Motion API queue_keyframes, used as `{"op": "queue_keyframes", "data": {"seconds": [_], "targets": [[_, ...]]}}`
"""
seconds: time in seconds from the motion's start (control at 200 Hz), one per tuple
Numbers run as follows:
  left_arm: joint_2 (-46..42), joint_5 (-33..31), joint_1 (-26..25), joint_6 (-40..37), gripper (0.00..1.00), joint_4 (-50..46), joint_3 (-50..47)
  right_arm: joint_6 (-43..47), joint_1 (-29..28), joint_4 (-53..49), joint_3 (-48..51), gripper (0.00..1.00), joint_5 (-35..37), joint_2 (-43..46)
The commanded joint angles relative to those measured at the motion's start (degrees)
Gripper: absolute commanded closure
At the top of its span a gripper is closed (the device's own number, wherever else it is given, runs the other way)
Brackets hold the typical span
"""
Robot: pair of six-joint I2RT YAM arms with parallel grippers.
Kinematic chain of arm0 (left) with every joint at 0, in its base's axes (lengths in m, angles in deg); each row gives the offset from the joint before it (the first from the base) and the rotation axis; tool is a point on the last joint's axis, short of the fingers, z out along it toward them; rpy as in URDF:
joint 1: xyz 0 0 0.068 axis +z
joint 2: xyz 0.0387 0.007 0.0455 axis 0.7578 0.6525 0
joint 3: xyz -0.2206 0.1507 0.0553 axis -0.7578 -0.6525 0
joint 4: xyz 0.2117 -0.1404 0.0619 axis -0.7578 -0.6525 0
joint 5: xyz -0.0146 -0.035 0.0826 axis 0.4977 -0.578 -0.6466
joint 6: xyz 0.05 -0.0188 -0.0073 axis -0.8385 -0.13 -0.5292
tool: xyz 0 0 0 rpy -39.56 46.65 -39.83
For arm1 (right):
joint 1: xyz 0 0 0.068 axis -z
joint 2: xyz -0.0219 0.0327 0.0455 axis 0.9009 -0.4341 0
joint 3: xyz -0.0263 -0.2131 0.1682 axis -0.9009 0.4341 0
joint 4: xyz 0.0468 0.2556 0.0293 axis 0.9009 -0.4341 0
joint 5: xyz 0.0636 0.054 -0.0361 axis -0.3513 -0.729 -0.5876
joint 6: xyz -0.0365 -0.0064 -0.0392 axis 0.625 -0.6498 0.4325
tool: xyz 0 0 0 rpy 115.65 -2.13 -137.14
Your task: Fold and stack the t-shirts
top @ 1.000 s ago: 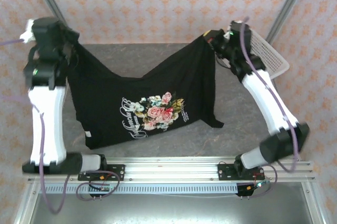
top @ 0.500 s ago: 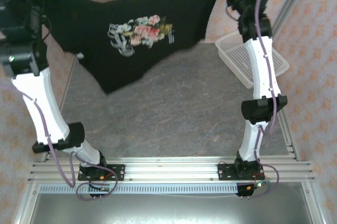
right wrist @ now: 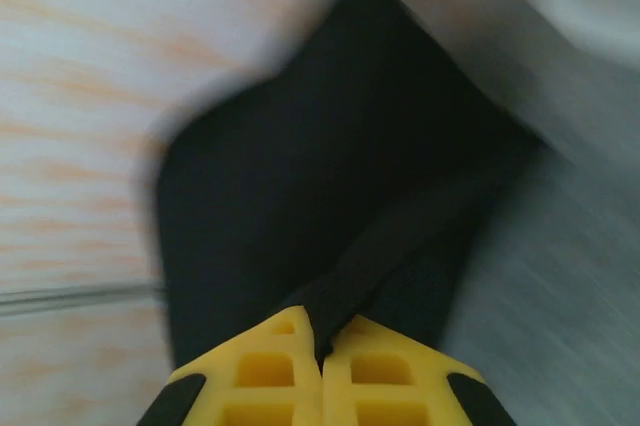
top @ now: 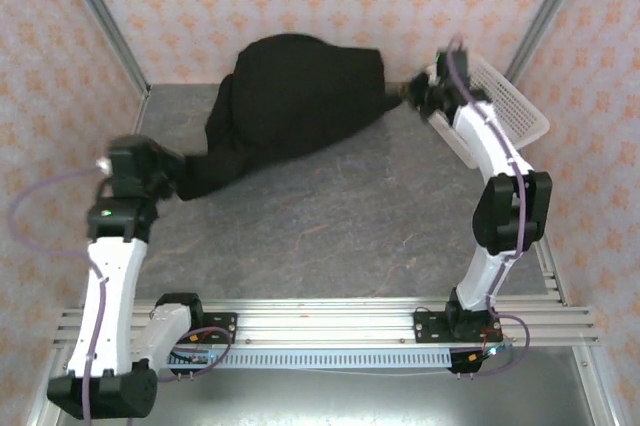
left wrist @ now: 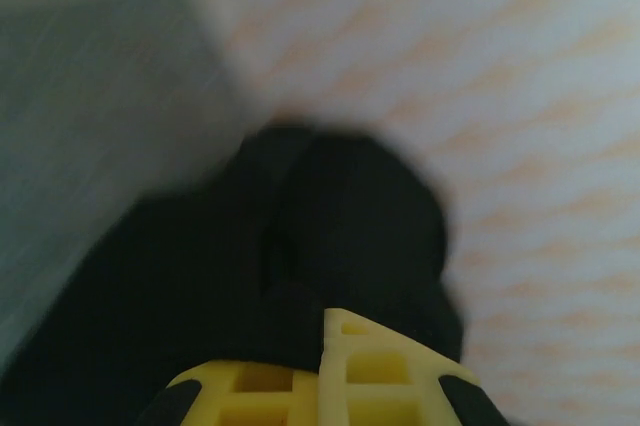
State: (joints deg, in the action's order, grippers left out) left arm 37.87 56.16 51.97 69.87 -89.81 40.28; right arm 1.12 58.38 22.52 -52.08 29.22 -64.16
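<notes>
Currently one black t-shirt (top: 300,96) is bunched over the far part of the table (top: 350,236). The left gripper (top: 172,178) clamps one end, the right gripper (top: 408,94) the other, beside one white basket (top: 512,106).

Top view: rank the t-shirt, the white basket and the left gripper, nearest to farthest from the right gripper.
1. t-shirt: clamped in the right gripper, spreading to its left.
2. white basket: just to its right, far corner.
3. left gripper: far over on the left side.
</notes>
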Motion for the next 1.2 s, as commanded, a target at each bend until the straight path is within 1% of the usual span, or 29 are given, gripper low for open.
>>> {"op": "queue_keyframes", "data": {"seconds": [0.0, 0.07, 0.165, 0.27, 0.39, 0.505, 0.616, 0.701, 0.751, 0.806, 0.856, 0.936, 1.066, 1.196], "targets": [[-4.69, 0.91, -6.03, 5.80, 1.00, -1.63, -8.89, -2.66, -1.05, 5.42, 13.47, 1.00, 2.34, 7.37], [-5.03, 1.43, -9.55, 8.80, 1.00, -0.96, -14.41, -3.09, -2.52, 5.61, 20.04, 1.00, 3.24, 8.50], [-6.60, 1.66, -13.37, 12.90, 1.00, -0.40, -18.81, -2.11, -5.12, 3.32, 24.56, 1.00, 4.71, 9.81], [-8.12, 1.13, -16.71, 15.83, 1.00, -3.98, -18.71, -1.89, -7.38, -2.73, 27.32, 1.00, 8.64, 12.58], [-9.74, 1.29, -18.60, 18.02, 1.00, -8.16, -16.61, -3.18, -8.57, -8.80, 31.14, 1.00, 14.26, 18.43], [-11.32, 2.00, -19.18, 20.26, 1.00, -11.20, -15.35, -5.45, -9.48, -17.11, 34.41, 1.00, 20.88, 27.19], [-12.56, 0.51, -19.22, 21.27, 1.00, -15.32, -13.97, -8.31, -9.77, -24.97, 39.32, 1.00, 25.98, 38.78], [-13.31, -0.72, -19.22, 21.79, 1.00, -17.12, -13.97, -10.78, -9.83, -30.97, 42.73, 1.00, 27.32, 47.11], [-13.47, -1.11, -19.22, 22.38, 1.00, -17.71, -14.41, -12.17, -9.84, -33.08, 45.04, 1.00, 26.58, 51.18], [-13.50, -1.08, -19.28, 22.69, 1.00, -17.10, -15.24, -13.45, -9.82, -33.75, 47.41, 1.00, 24.88, 53.67], [-13.22, -1.19, -19.31, 23.04, 1.00, -16.60, -15.87, -13.94, -9.79, -32.05, 49.65, 1.00, 22.62, 53.93], [-12.27, -1.36, -19.33, 22.87, 1.00, -15.54, -16.28, -13.95, -9.83, -29.00, 51.20, 1.00, 20.88, 50.64], [-10.13, -2.32, -19.31, 21.51, 1.00, -15.99, -15.17, -12.57, -9.77, -25.94, 50.42, 1.00, 20.87, 43.35], [-9.96, -4.03, -19.35, 21.13, 1.00, -17.75, -13.67, -11.24, -9.80, -25.32, 48.51, 1.00, 21.14, 39.74]]}}
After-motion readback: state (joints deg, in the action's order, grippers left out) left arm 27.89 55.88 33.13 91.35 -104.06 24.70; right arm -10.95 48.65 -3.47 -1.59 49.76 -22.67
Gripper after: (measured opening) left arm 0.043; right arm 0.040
